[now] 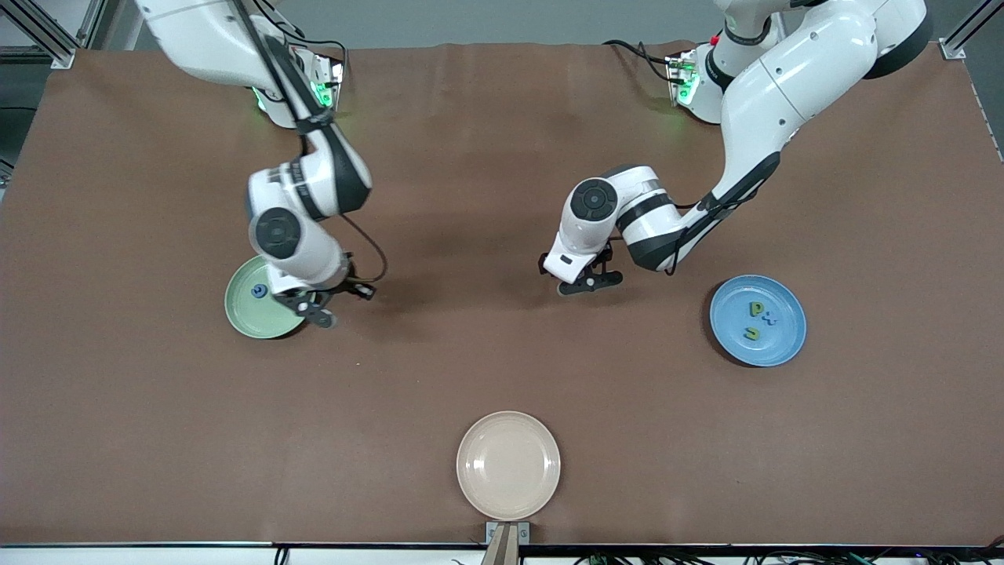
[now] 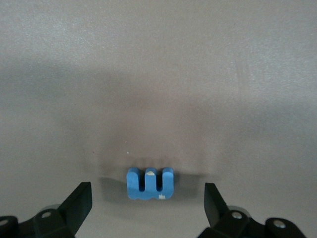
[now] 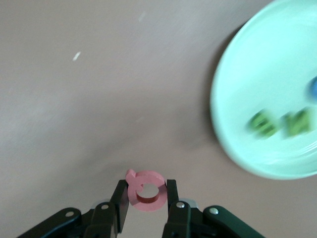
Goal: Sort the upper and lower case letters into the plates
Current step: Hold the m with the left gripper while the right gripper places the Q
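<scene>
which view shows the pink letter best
The right wrist view: the pink letter sits close up, clamped in the right gripper. In the front view the arm hides it; the left wrist view doesn't show it.

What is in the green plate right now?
The green plate holds a small blue letter and, in the right wrist view, two green letters. The right end effector, gripping a pink letter, hides part of the plate.

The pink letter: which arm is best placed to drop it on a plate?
The right arm. Its right gripper is shut on the pink letter, beside the pale green plate. The left gripper is open around a blue letter.
</scene>
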